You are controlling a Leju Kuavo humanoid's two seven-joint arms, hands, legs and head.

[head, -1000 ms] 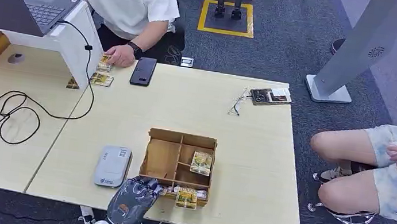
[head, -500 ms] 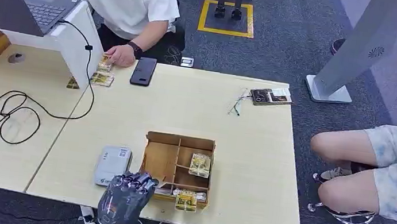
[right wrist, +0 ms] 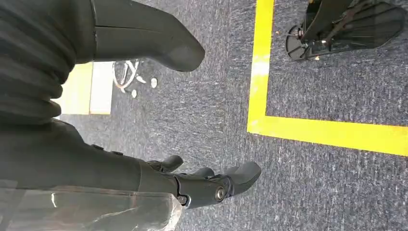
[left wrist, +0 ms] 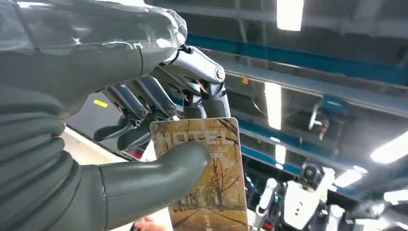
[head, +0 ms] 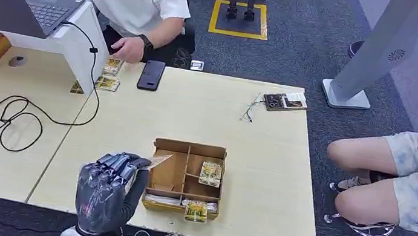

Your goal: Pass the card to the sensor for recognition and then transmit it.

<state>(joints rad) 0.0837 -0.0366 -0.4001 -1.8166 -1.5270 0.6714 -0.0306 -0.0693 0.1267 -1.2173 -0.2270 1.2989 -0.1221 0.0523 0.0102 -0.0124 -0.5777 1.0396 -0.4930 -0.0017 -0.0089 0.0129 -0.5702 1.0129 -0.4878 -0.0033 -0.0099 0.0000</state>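
Card [left wrist: 207,173] pinched between thumb and fingers of my left hand [head: 104,190], raised beside the wooden box [head: 186,179]. I judge it could slip. Right hand [right wrist: 144,144] hangs empty, fingers apart.

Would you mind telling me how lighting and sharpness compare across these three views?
Head view: even, soft light, table sharp, left hand slightly soft. Left wrist view: ceiling lights glare, yet the card print reads clearly. Right wrist view: right hand and carpet sharp, evenly lit.
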